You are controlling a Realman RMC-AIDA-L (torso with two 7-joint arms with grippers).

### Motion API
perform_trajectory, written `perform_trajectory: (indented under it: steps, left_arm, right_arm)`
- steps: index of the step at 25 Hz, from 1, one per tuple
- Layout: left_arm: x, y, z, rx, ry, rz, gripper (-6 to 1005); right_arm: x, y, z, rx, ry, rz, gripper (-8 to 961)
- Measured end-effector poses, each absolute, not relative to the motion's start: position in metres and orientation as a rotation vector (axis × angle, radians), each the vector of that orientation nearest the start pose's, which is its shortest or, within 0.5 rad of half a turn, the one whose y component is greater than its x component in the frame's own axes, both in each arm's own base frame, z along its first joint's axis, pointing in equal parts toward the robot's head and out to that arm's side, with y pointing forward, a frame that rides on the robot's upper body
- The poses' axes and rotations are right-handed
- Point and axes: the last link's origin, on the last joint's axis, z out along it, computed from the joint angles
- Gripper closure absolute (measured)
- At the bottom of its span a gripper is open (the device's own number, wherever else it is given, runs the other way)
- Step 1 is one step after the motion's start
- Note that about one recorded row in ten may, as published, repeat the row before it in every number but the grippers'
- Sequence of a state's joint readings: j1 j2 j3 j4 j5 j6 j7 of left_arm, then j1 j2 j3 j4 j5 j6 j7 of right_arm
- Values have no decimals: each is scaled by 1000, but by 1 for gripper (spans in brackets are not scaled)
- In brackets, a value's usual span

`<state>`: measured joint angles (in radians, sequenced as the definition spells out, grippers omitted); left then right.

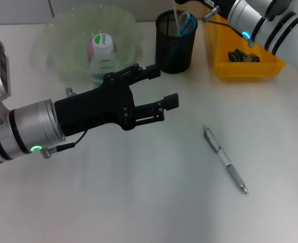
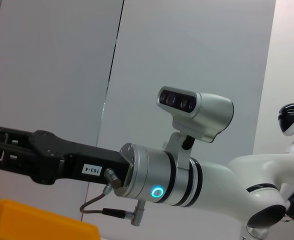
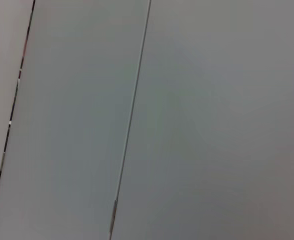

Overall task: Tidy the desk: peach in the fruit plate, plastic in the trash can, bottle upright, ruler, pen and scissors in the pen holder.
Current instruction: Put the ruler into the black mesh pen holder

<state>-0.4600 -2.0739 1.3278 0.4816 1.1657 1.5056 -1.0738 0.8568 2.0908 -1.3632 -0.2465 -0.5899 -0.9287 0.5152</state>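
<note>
Left tool (image 1: 161,87): black, over the middle of the surface (image 1: 139,202), fingers spread wide, nothing between them; it points toward the right side and sits just in front of the bottle.
Right tool: reaches in at the far right corner, above the pen holder and the trash can; only the arm and wrist show in the head view, so I cannot tell how the fingers stand. In the left wrist view its black body (image 2: 17,155) runs out of frame over a yellow edge.
Pen (image 1: 225,159): silver, lying flat on the surface right of centre, tip toward the near right corner, well apart from both tools.
Pen holder (image 1: 175,43): black mesh cup near the far edge, upright; blue-handled scissors (image 1: 187,23) stand in it.
Trash can (image 1: 245,68): yellow bin at the far right corner, dark crumpled plastic (image 1: 243,55) inside.
Fruit plate (image 1: 68,35): translucent green bowl at the far left; peach (image 1: 93,48) inside, partly hidden.
Bottle (image 1: 103,58): upright, white and green cap, at the near rim of the fruit plate.
Right wrist view: only plain grey wall panels.
</note>
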Motion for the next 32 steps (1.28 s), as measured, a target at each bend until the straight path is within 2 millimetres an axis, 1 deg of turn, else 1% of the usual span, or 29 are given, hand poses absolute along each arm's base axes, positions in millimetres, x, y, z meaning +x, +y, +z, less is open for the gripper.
perform_trajectory:
  steps: [9, 14, 24, 30, 32]
  left_arm:
    - [-215, 305, -45, -2635, -401, -1203, 168]
    - [-215, 305, -45, -2636, -401, -1202, 168]
    - [-214, 305, -45, -2639, -399, -1201, 168]
    - [-214, 305, -45, -2639, -399, -1200, 168]
    - [-214, 305, -45, -2639, -399, -1200, 168]
  right_arm:
    - [156, 447, -46, -2141, 181, 796, 558]
    - [155, 444, -51, -2169, 162, 784, 555]
    - [155, 443, -52, -2177, 158, 778, 548]
    - [155, 443, -50, -2169, 159, 792, 367]
    - [154, 442, -47, -2159, 160, 813, 363]
